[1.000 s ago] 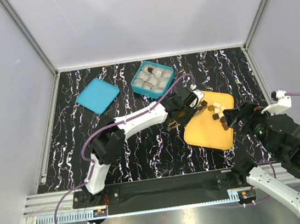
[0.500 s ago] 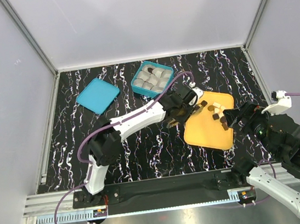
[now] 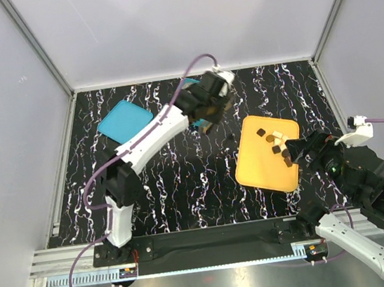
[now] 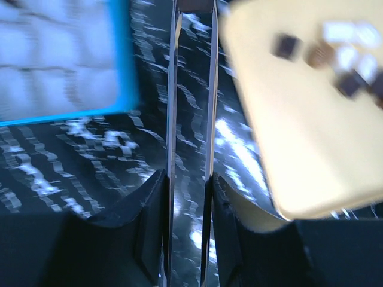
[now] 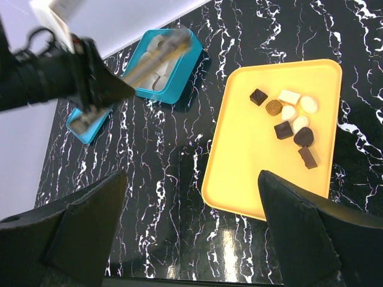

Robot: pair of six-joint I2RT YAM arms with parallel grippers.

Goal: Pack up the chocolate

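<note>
While left fingers (image 4: 167, 191) hover beside the teal box (image 4: 122, 60), closed to a narrow slit, hold undetermined, right fingers (image 5: 90, 227) gape wide, empty. Chocolate (image 5: 283, 130) clustered upper right on yellow tray (image 5: 251, 161).

Left hand (image 3: 210, 116) away from yellow tray (image 3: 262, 166), now seemingly above the teal box (image 4: 122, 60).

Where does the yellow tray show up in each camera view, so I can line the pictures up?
Top external: the yellow tray lies right of centre, just beyond the right arm.
Left wrist: the tray is blurred, at upper right, cut off by the frame.
Right wrist: the tray is right of centre, mostly in view.
Shared landmark: the chocolates clustered on it.
</note>
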